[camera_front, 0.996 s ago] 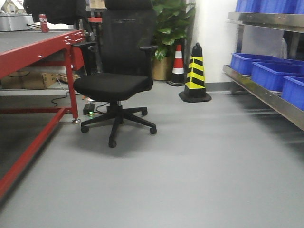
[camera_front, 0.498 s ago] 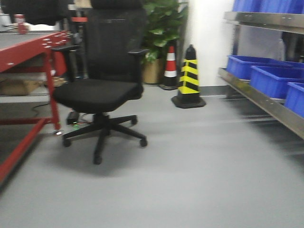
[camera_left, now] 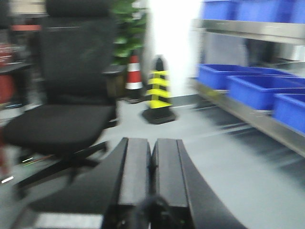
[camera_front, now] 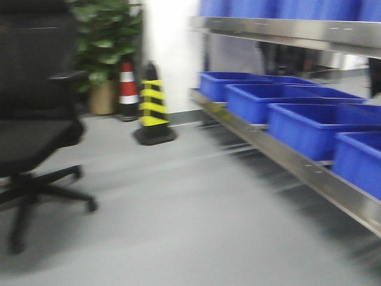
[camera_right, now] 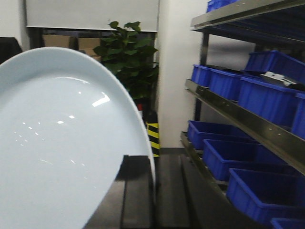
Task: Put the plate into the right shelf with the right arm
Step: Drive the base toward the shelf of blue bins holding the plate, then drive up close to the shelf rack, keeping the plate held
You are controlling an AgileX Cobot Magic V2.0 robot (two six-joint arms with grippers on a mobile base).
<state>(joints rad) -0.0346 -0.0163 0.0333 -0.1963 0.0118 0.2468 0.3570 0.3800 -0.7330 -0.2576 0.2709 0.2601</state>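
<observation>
This is a workshop or storeroom-style industrial space. A stainless-steel shelving rack (camera_front: 286, 28) runs along the right side, its tiers lined with open blue plastic bins (camera_front: 303, 128). The floor (camera_front: 178, 208) is plain, smooth grey. A yellow-and-black safety cone (camera_front: 153, 110) and a red-and-white cone (camera_front: 127, 83) stand by a white wall, near a potted plant (camera_front: 107, 42). A black office chair (camera_front: 30, 128) on castors sits at the left.
</observation>
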